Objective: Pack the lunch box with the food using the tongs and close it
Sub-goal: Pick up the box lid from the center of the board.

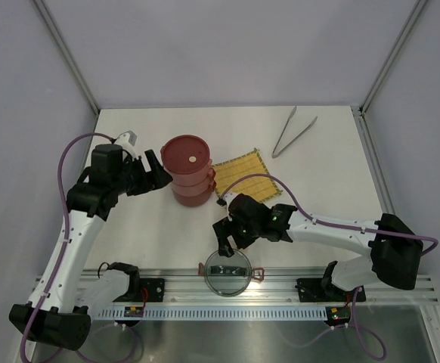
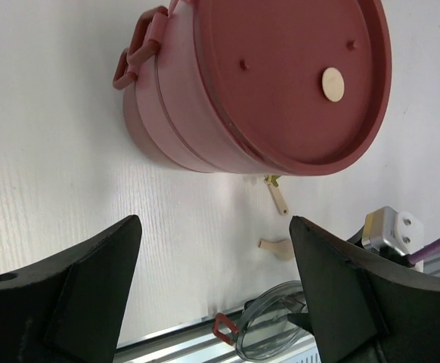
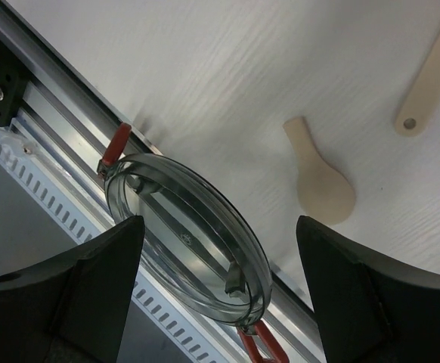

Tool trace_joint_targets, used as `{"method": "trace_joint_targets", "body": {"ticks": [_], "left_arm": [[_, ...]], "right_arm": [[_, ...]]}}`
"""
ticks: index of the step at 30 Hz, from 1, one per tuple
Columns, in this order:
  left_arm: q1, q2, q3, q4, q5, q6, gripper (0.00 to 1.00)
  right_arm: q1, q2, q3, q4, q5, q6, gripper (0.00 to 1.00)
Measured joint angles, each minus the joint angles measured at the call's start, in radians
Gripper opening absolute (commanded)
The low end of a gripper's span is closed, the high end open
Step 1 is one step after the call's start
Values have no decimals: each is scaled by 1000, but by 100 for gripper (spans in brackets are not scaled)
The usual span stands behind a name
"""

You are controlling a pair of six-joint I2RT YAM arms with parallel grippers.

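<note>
White tabletop (image 1: 318,189), enclosed by pale panels (image 1: 227,53), with a slotted metal rail (image 1: 280,292) along its near edge. The left gripper (image 1: 158,171), jaws spread and empty, faces the lunch box (image 1: 187,170), a lidded red stack just ahead of its fingertips. The right gripper (image 1: 225,243), likewise spread, hangs over the clear lid (image 1: 228,272), which lies partly on the rail. The tongs (image 1: 293,131) lie well beyond that hand, past the yellow mat (image 1: 243,175). Probably light, stiff and slick, they should be pinched across both arms mid-length; open tabletop surrounds them, the far edge close behind.
</note>
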Motion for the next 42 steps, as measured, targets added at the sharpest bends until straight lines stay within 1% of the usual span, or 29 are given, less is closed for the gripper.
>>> {"method": "trace_joint_targets", "body": {"ticks": [4,7,8,11,12,14,15,17,20,25,32,33,36,38,42], "left_arm": [[0,-6,-21,0,8,0,83],[0,-6,-32,0,14,0,83],[0,-6,-35,1,16,0,83],[0,-6,-43,4,22,0,82],[0,-6,-47,5,24,0,82],[0,-5,-56,8,30,0,82],[0,-5,-59,8,31,0,82],[0,-4,-63,7,38,0,82],[0,-4,-63,9,46,1,82],[0,-4,-63,8,60,11,82],[0,-2,-41,12,100,14,86],[0,-3,-34,21,116,10,89],[0,-9,-29,81,179,-17,94],[0,-17,-36,134,234,-49,95],[0,-44,-124,325,369,-152,95]], "right_arm": [[0,6,-20,-2,-21,0,85],[0,31,-39,14,-62,0,76],[0,40,-47,19,-74,1,66],[0,53,-69,23,-97,2,50],[0,53,-74,22,-102,3,40],[0,53,-75,24,-106,4,30],[0,49,-75,27,-112,5,15],[2,26,-75,25,-122,6,1],[2,-40,-75,-12,-93,7,0],[2,-239,-43,-125,5,8,0],[-3,-483,87,-216,247,13,0],[-8,-511,105,-222,295,16,0],[-29,-557,141,-217,393,18,0],[-51,-563,162,-204,432,17,0],[-125,-518,204,-157,426,15,0]]}}
